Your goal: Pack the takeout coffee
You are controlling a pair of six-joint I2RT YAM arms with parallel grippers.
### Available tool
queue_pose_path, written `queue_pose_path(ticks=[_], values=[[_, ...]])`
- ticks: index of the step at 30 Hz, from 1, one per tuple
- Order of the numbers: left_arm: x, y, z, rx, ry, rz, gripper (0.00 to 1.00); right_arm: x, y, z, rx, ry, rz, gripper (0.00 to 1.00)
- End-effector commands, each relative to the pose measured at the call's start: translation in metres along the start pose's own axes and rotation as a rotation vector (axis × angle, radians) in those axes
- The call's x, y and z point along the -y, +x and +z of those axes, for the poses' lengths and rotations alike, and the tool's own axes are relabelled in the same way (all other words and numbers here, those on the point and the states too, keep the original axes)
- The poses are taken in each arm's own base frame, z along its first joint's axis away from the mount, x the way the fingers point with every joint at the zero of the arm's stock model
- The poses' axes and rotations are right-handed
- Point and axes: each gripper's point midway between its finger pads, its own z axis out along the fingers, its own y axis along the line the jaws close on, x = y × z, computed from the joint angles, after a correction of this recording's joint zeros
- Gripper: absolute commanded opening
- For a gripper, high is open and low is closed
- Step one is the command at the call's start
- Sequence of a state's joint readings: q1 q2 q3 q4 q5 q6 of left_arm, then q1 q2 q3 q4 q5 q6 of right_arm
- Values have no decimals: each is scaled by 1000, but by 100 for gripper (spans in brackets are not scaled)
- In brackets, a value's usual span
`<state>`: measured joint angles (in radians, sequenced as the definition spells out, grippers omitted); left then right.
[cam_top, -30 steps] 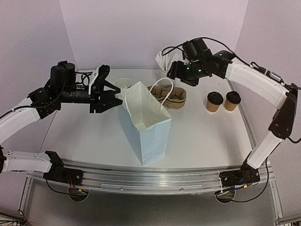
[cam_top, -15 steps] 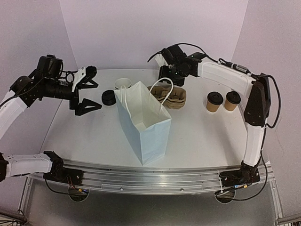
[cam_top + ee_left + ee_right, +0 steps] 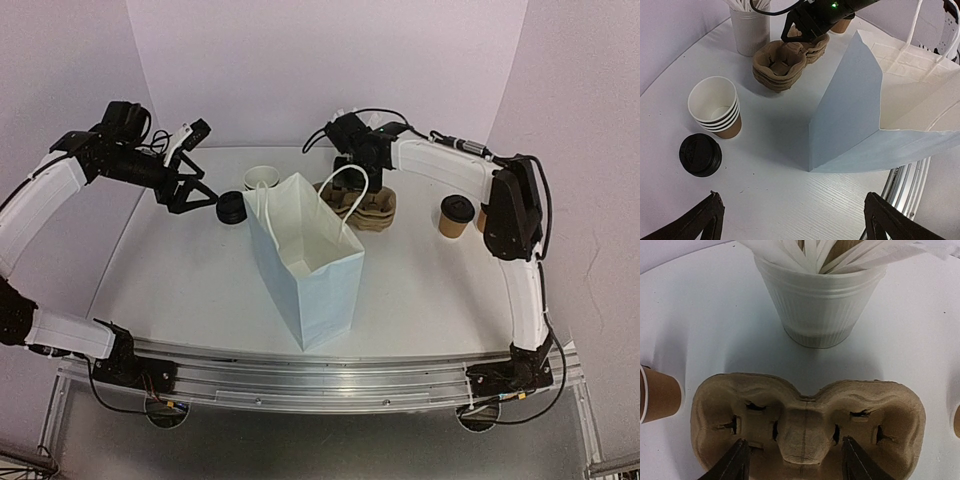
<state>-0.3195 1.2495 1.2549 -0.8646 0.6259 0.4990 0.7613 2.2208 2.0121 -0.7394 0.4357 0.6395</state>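
Seen from above, the right arm [image 3: 510,200] covers most of the far lidded cup [image 3: 482,218] — only a sliver shows. The bag [image 3: 310,270] hides the base of the cup stack [image 3: 262,177]. In the right wrist view, the sticks [image 3: 810,250] in the holder [image 3: 820,305] are cut off at the top edge.

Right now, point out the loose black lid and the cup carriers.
loose black lid [image 3: 700,154], left wrist view, centre of its top.
cup carriers [image 3: 805,432], right wrist view, middle ridge of the top one.
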Motion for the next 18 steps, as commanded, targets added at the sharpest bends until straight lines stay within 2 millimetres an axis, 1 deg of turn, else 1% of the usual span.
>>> queue_pose_path(ticks=[1, 5, 7, 9, 15, 18], values=[[1, -15, 1, 47, 35, -30, 97, 21, -7, -5, 26, 84, 14, 59], [0, -13, 6, 44, 51, -39, 96, 17, 1, 11, -36, 44, 44, 56], [-1, -13, 7, 42, 54, -42, 96, 12, 4, 16, -54, 28, 53, 55], [-1, -13, 8, 42, 57, -42, 96, 12, 7, 20, -66, 26, 63, 53], [1, -10, 9, 41, 67, -50, 95, 14, 15, 32, -112, 15, 88, 40], [2, -9, 9, 45, 69, -51, 95, 13, 15, 34, -113, 12, 89, 37]])
